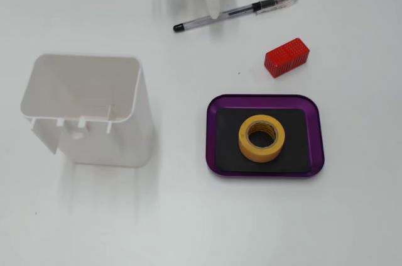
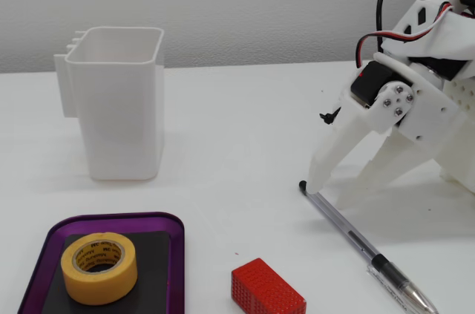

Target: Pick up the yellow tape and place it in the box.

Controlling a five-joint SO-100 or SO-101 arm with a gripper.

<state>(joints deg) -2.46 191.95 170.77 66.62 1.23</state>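
Note:
The yellow tape (image 1: 261, 153) lies flat inside the purple box (image 1: 211, 134), on its black base, a little left of the middle in a fixed view. In the other fixed view the tape (image 2: 100, 278) sits in the box (image 2: 111, 219) at the bottom left. My gripper (image 2: 335, 194) stands far from it at the right, tips down on the table, jaws apart and empty. Its fingertips touch the table beside a pen's back end. Only one white finger (image 1: 214, 2) shows at the top edge of the view from above.
A clear pen (image 1: 235, 11) lies under the gripper; it also shows in the side view (image 2: 364, 251). A red block (image 1: 287, 57) lies between pen and box. A tall white container (image 2: 122, 128) stands left of the box.

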